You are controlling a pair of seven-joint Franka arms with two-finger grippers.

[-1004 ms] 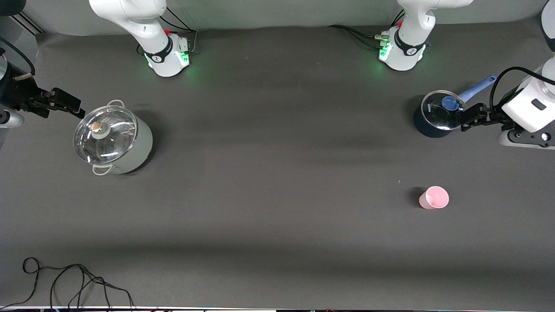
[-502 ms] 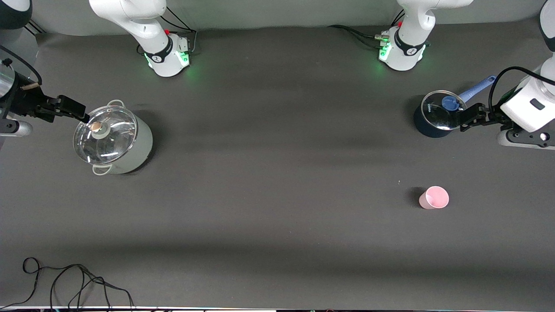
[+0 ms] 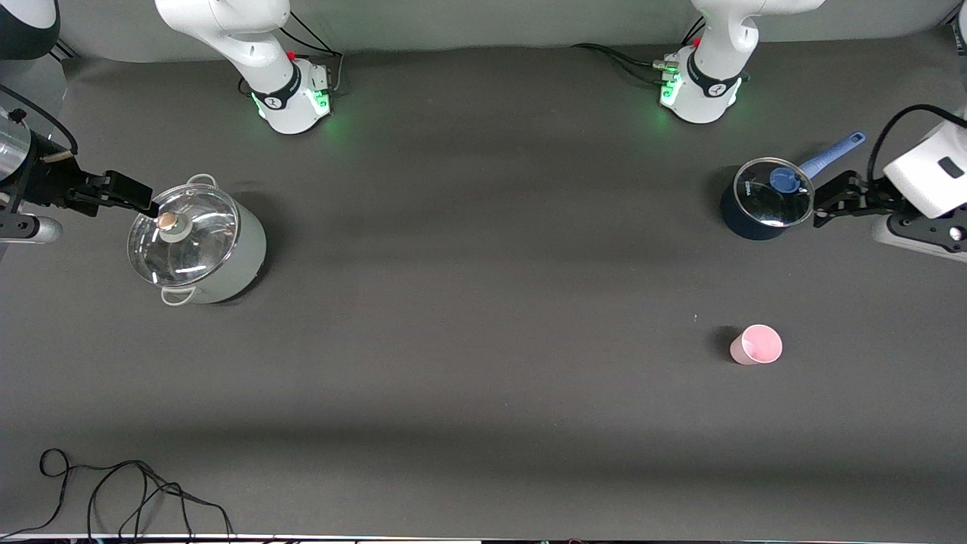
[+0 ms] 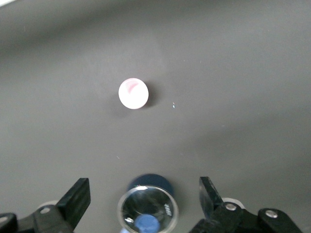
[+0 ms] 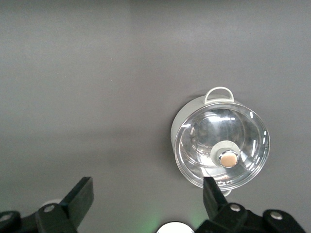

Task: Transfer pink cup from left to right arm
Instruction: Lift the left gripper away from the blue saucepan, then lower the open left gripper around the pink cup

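Since a second ago the left gripper has drawn back from over the dark blue saucepan toward the left arm's end of the table, and now hangs just beside the pan's rim; the right gripper has moved in over the edge of the pale green pot. Nothing on the table has shifted.

Taking the pink cup as the landmark: it stands upright and alone on the dark matte table, mouth up, a small smooth tapered plastic tumbler, untouched by either arm. The saucepan sits farther from the front camera than the cup, well apart from it, with bare tabletop between. The pale green pot is well apart from the cup, toward the right arm's end. A loose black cable lies nearer the camera than the cup, also at the right arm's end.

The saucepan carries a round glass lid with a blue knob and a long blue handle. The green pot has looped side handles and a glass lid with a tan knob; what either pot holds cannot be told.

Both wrist views show the claw fingers and spread wide, gripping nothing.
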